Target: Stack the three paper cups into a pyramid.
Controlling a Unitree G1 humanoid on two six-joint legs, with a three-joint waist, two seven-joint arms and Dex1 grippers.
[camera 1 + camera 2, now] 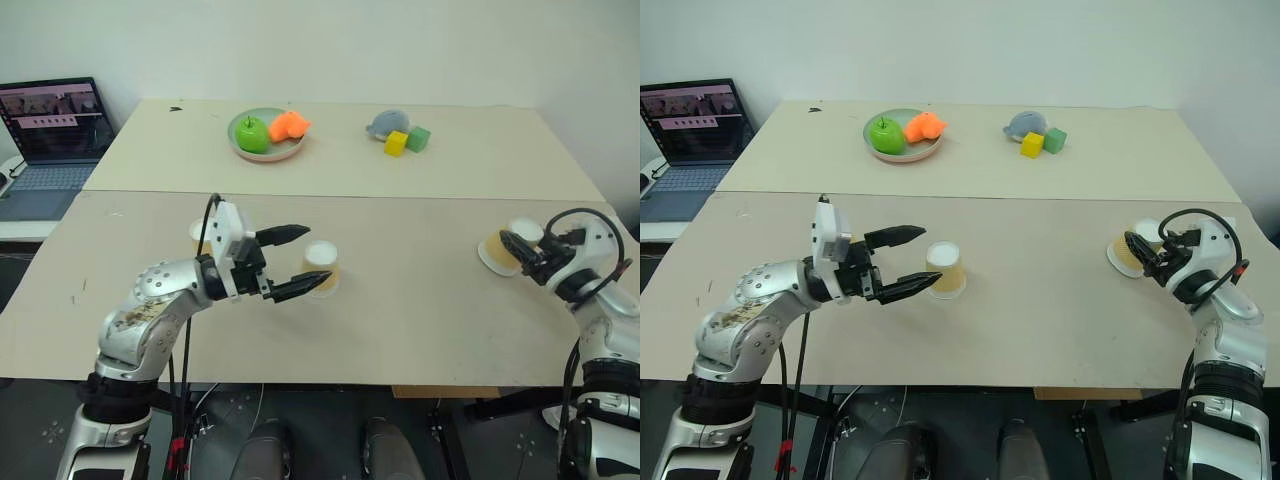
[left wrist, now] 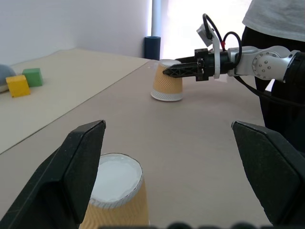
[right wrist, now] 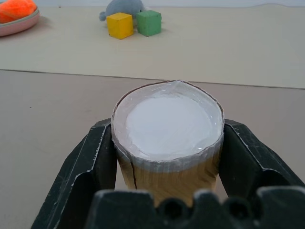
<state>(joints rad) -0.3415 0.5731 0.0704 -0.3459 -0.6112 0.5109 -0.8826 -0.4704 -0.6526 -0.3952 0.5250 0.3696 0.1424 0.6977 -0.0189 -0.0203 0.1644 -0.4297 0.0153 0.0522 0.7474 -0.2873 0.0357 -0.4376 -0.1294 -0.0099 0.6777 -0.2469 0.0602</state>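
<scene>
The right gripper [image 3: 167, 191] has its jaws clenched on one paper cup [image 3: 167, 129] at the right edge of the worktop [image 1: 420, 300], squeezing the upside-down cup just below its white base; the wall already shows a crease and a slight bulge, so my main worry is that the thin paper buckles or folds and no longer sits flat or carries another cup. A grip that high on a tapered wall could also let the cup slip downward or tilt as it lifts. The left gripper [image 1: 290, 262] has its jaws released and spread wide, level over the worktop, with the middle cup [image 1: 321, 268] standing just beyond the fingertips and seemingly touching the lower one in the head views, though contact cannot be confirmed. A sideways drift of that arm could nudge the light cup over or send it sliding. The third cup [image 1: 202, 236] stands behind the left wrist, partly hidden by it, and an elbow or cable sweep could knock it. The two left-side cups stand apart from each other and far from the held one, so a base row with too wide a gap would leave the top cup unsupported.
</scene>
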